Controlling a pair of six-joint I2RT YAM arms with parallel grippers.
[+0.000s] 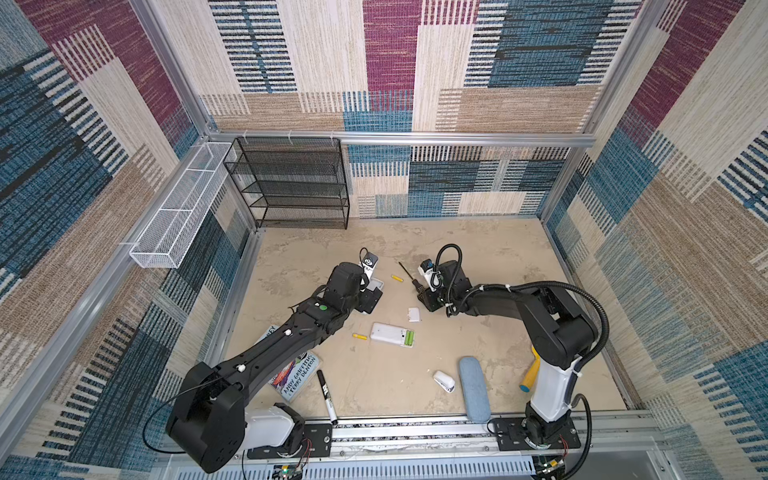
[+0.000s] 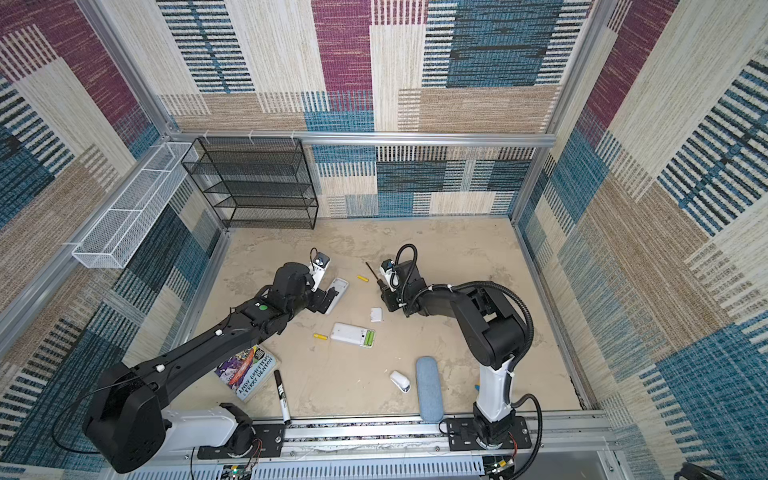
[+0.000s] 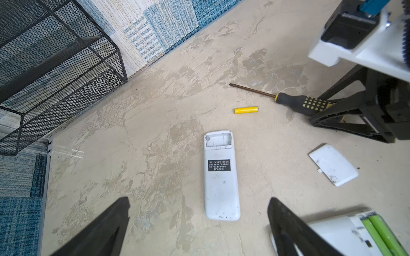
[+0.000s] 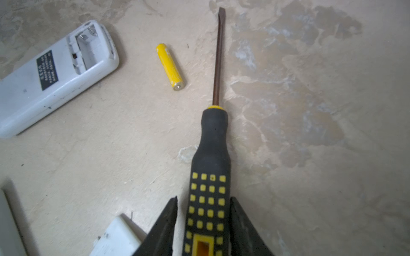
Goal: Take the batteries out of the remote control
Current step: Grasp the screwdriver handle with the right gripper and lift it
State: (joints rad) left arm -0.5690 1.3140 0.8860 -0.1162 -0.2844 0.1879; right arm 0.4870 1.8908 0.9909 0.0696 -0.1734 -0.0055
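Two white remotes lie face down. One remote point(image 1: 388, 333) holds two lime green batteries point(image 1: 409, 337) in its uncovered bay. The other remote point(image 3: 221, 177) has an empty bay. A yellow battery point(image 1: 397, 278) lies beside the empty one, another point(image 1: 360, 336) left of the loaded one. My left gripper point(image 3: 199, 200) hangs open over the empty remote's end. My right gripper point(image 4: 204, 198) straddles the handle of a black-and-yellow screwdriver point(image 4: 210, 155) that lies on the table. One finger touches the handle and a narrow gap shows at the other.
A loose white battery cover point(image 1: 414, 314) lies between the arms. Near the front are a book point(image 1: 295, 370), a marker point(image 1: 327, 397), a white stapler point(image 1: 444, 381), a blue case point(image 1: 474, 388) and a yellow-handled scraper point(image 1: 530, 374). A black mesh rack point(image 1: 291, 183) stands at the back left.
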